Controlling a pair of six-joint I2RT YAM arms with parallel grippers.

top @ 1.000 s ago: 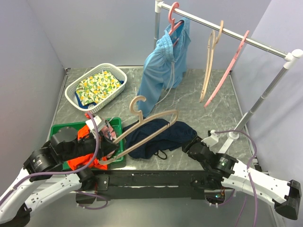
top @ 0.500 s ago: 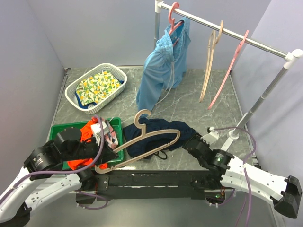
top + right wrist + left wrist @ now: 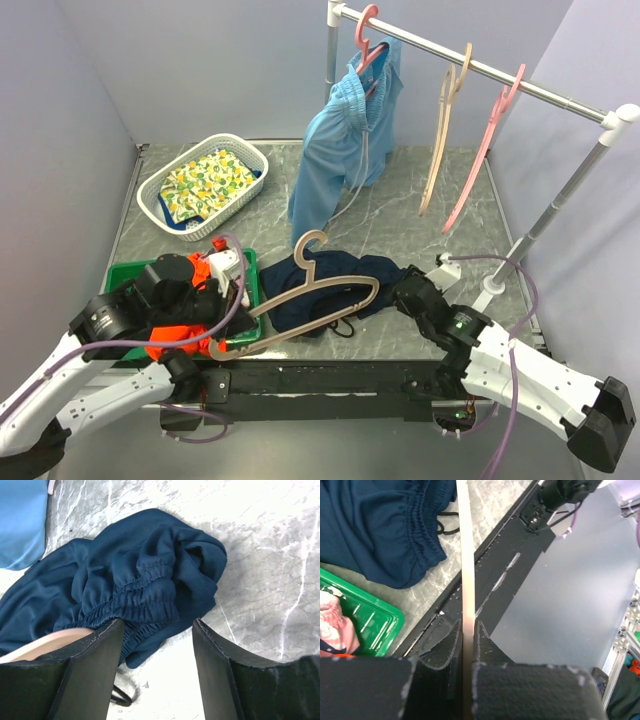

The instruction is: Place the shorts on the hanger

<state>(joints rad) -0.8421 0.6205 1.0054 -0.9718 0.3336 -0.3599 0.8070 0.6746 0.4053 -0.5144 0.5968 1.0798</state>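
The dark navy shorts [image 3: 330, 290] lie crumpled on the marble table near the front edge; they also show in the left wrist view [image 3: 375, 530] and the right wrist view [image 3: 130, 590]. My left gripper [image 3: 468, 630] is shut on the upper bar of a beige hanger [image 3: 310, 290], held tilted over the shorts, hook up. Its bar runs up the left wrist view [image 3: 464, 555]. My right gripper [image 3: 157, 630] is open just above the table at the shorts' right edge, elastic waistband between and ahead of its fingers [image 3: 215, 650]. In the top view the right gripper [image 3: 405, 292] sits beside the shorts.
A green tray [image 3: 130, 272] with an orange garment lies under my left arm. A white basket [image 3: 205, 180] with patterned cloth stands at back left. On the rail [image 3: 480, 65] hang light-blue shorts [image 3: 345, 150], a second beige hanger [image 3: 440, 140] and a pink hanger [image 3: 485, 140].
My left gripper has lowered the hanger a little, over the navy shorts. My right gripper has moved a little forward at the shorts' right edge.
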